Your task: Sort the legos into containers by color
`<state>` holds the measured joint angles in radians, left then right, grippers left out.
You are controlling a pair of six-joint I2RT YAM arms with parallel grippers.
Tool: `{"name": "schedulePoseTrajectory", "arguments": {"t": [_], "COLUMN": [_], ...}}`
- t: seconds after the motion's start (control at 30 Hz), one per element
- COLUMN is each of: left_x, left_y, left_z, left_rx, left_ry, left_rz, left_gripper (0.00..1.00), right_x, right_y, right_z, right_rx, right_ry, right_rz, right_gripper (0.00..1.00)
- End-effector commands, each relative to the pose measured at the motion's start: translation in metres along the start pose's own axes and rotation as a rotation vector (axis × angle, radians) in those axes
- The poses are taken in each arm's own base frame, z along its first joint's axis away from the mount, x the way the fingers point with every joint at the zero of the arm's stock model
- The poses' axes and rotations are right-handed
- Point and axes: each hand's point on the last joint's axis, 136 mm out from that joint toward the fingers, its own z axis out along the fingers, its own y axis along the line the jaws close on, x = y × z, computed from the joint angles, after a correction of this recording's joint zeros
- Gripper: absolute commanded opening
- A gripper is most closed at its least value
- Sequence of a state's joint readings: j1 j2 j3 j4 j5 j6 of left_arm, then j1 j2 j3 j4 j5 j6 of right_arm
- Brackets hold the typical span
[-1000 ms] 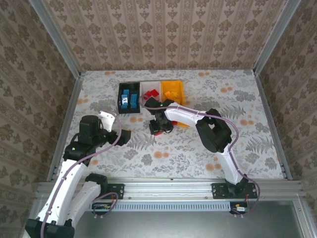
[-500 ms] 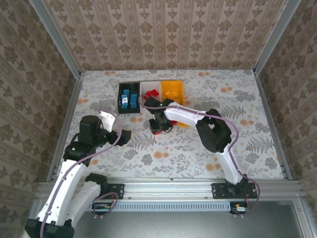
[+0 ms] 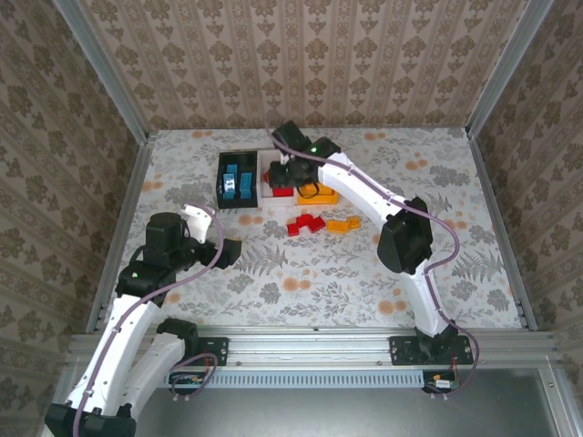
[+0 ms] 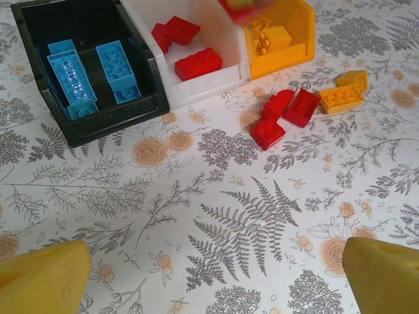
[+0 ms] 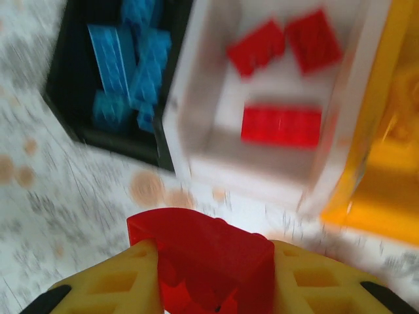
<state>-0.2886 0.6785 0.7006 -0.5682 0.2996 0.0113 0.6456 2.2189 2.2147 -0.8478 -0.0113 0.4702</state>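
Red brick [image 5: 203, 242] sat clamped in my right gripper [image 5: 213, 288], the white bin [image 5: 262, 169] just ahead and below it; my left gripper [image 4: 209, 275] hung wide open, farther off.

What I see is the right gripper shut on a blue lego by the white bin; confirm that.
Wrong colour: the right wrist view shows the right gripper shut on a red lego, not a blue one, by the white bin.
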Motion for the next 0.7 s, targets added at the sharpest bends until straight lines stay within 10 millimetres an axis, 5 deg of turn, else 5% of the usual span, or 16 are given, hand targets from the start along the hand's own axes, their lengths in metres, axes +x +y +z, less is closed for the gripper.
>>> {"name": "schedulePoseTrajectory", "arguments": {"t": [0.0,0.37,0.67], "left_x": [-0.010,-0.010,-0.009], "left_y": [-0.004,-0.004,-0.004], "left_z": [-0.007,-0.006,-0.006], "left_rx": [0.005,0.010,0.010], "left_ry": [-0.031,-0.033,-0.031], "left_rz": [0.006,0.008,0.009], "left_gripper": [1.00,1.00,1.00], "right_x": [-0.009,-0.065,-0.069], "right_y": [-0.018,-0.017,-0.017], "right_z": [0.026,0.065,0.087], "right_rx": [0.066,0.163,0.236], "right_ry": [0.005,-0.301,-0.378], "right_rz": [-0.024,-0.157,-0.224], "right_gripper": [0.32,0.32,0.35]}}
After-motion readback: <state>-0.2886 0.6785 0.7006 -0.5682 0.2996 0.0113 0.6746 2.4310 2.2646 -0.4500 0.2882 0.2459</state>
